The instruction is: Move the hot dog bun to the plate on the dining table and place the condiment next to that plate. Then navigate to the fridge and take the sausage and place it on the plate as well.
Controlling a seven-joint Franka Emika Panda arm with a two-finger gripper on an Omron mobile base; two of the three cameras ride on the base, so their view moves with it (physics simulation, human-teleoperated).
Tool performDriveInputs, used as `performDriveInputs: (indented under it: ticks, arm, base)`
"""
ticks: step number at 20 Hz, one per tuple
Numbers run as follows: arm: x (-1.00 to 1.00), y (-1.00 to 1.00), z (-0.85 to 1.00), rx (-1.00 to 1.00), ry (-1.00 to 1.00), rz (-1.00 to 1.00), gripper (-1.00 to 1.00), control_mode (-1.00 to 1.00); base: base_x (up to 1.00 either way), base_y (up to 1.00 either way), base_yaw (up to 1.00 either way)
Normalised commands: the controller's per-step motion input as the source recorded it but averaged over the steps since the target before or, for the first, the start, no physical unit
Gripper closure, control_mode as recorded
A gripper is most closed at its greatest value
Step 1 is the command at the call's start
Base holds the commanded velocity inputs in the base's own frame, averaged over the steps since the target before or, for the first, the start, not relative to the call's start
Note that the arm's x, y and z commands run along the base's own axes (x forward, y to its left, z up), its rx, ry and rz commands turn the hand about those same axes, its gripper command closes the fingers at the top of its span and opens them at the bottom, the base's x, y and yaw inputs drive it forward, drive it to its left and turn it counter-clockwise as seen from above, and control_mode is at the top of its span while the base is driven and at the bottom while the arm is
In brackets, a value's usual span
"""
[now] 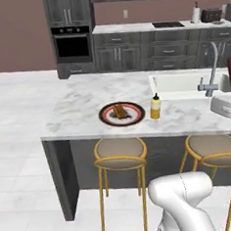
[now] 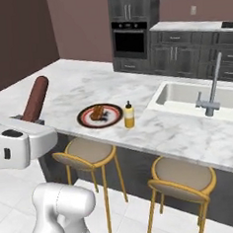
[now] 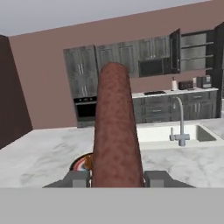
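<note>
My gripper [image 3: 116, 179] is shut on a long reddish-brown sausage [image 3: 116, 131], which stands up between the fingers [image 3: 76, 178]. From the right base the sausage [image 2: 36, 98] rises from the gripper [image 2: 28, 117] at the left, short of the island counter. On the counter lies a red-rimmed plate [image 1: 104, 114] with the hot dog bun [image 1: 119, 110] on it. A yellow condiment bottle [image 1: 155, 107] stands just right of the plate. From the other base camera I see the plate [image 2: 84, 119], bun [image 2: 97, 112] and bottle [image 2: 129, 114]. The plate's rim [image 3: 80, 163] peeks out left of the sausage.
Two gold-legged stools [image 1: 120, 154] [image 1: 212, 149] stand under the island's near edge. A sink [image 1: 183, 84] with a faucet [image 1: 211, 75] occupies the counter's right part, and my own gripper shows at the far right of the left base view. Cabinets and an oven [image 1: 72, 43] line the back wall.
</note>
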Motion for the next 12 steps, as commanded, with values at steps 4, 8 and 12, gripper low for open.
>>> performDriveInputs:
  ticks: [4,8,12]
  arm:
    - [0.0,0.0,0.0,0.0,0.0,0.0,1.0,1.0]
    - [0.0,0.0,0.0,0.0,0.0,0.0,1.0,1.0]
    - [0.0,0.0,0.0,0.0,0.0,0.0,1.0,1.0]
  base:
    - [0.73,0.69,-0.38]
    - [0.82,0.39,-0.31]
    - [0.89,0.33,-0.27]
